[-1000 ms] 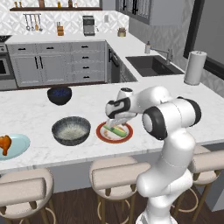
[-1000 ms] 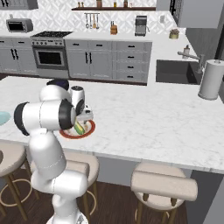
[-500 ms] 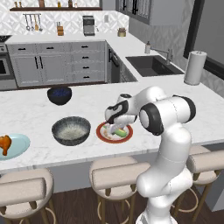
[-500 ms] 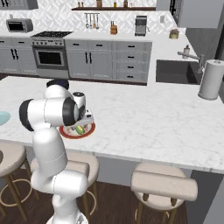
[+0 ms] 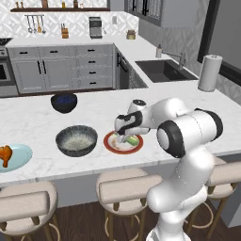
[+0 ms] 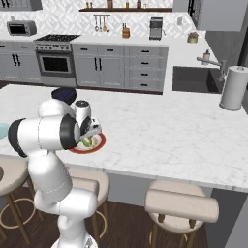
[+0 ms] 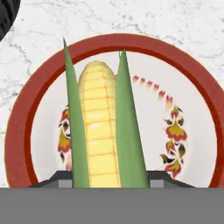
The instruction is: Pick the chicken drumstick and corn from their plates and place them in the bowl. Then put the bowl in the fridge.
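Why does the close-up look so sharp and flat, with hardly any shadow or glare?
Hand view: yellow corn cob with green husks and red-rimmed white plate are crisp, evenly lit, without glare. Left base view: soft shadow under the ribbed dark grey bowl. Right base view: slightly coarse, evenly lit.

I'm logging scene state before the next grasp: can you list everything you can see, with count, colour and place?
corn: one, yellow with green husk leaves, between the gripper's fingers, at the red-rimmed plate
red-rimmed plate: one, white with red rim, on the island in front of the arm
grey bowl: one, dark grey, speckled inside, left of that plate
drumstick: one, orange-brown, on the light-blue plate
light-blue plate: one, pale blue, far left of the island
navy bowl: one, dark blue, behind the grey bowl
paper towel roll: one, white, beside the sink
sink: one, dark, in the side counter
stools: three seen, beige, along the island front
gripper: one, low at the corn; whether it is open or shut on it cannot be told
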Available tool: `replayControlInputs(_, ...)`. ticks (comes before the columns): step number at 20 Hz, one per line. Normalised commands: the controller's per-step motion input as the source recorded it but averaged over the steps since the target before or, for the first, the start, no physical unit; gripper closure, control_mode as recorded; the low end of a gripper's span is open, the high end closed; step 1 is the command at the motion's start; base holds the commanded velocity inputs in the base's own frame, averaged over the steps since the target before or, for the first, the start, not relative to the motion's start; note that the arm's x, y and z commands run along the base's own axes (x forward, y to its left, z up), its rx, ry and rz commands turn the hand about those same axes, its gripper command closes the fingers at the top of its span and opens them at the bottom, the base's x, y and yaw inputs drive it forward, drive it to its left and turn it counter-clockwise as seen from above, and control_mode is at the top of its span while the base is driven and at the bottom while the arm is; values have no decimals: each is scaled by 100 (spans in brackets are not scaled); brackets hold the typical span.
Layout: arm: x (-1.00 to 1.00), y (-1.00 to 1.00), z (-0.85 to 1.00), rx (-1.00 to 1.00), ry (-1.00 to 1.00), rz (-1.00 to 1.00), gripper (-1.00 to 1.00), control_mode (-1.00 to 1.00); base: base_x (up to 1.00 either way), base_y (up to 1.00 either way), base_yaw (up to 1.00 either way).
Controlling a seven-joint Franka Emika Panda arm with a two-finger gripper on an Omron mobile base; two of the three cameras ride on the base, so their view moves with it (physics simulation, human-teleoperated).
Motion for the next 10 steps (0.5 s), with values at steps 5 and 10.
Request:
replayControlInputs(5,-44,11,100,6,-5,1,100,-100,0,0,0)
replayControlInputs(10,-6,58,92,17,6,0,100,-100,0,0,0)
